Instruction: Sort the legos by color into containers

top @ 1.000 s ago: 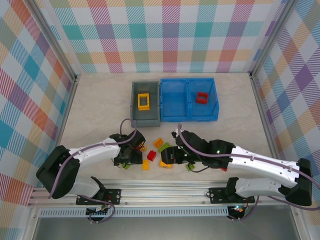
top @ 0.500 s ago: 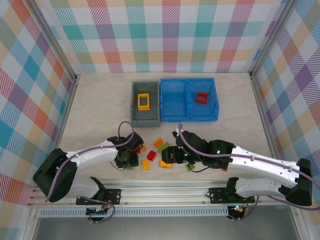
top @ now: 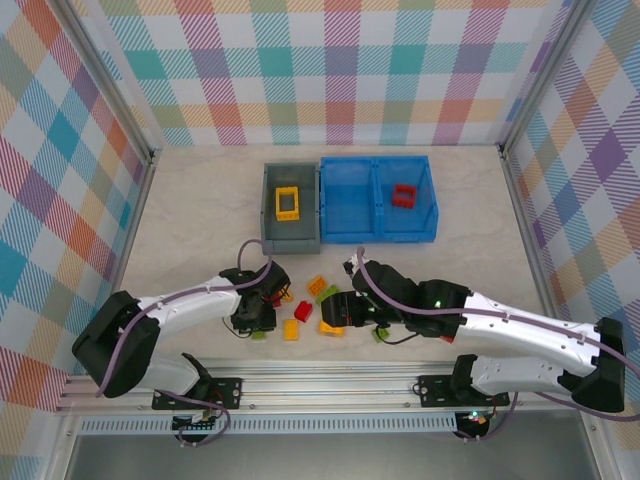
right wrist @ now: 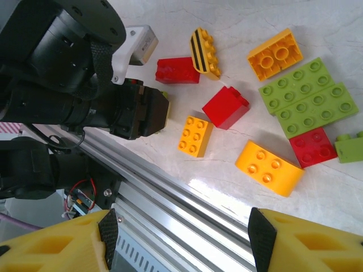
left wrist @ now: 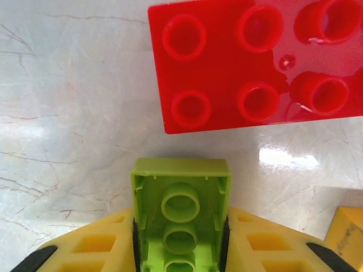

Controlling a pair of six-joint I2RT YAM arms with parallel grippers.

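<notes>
My left gripper point(left wrist: 180, 249) is shut on a lime green lego point(left wrist: 180, 195) that lies underside up on the table, both pads against its sides. Just beyond it lies a red lego point(left wrist: 249, 62). In the top view the left gripper point(top: 258, 318) is at the left end of the loose pile. My right gripper point(right wrist: 182, 232) stands open over the loose legos with nothing between its fingers. Ahead of it lie an orange lego point(right wrist: 195, 136), a red lego point(right wrist: 226, 106) and green plates point(right wrist: 306, 96). The grey container point(top: 268, 215) holds a yellow frame point(top: 287, 203). The blue container point(top: 378, 232) holds a red frame point(top: 404, 195).
The aluminium rail point(right wrist: 187, 198) runs along the near table edge. More loose legos lie between the arms: a rounded orange one point(right wrist: 269, 168), a small red one point(right wrist: 312, 147) and a striped yellow one point(right wrist: 204, 52). Checked walls enclose the table.
My left gripper's jaws have closed from wide apart onto the green lego. The right arm has stayed where it was.
</notes>
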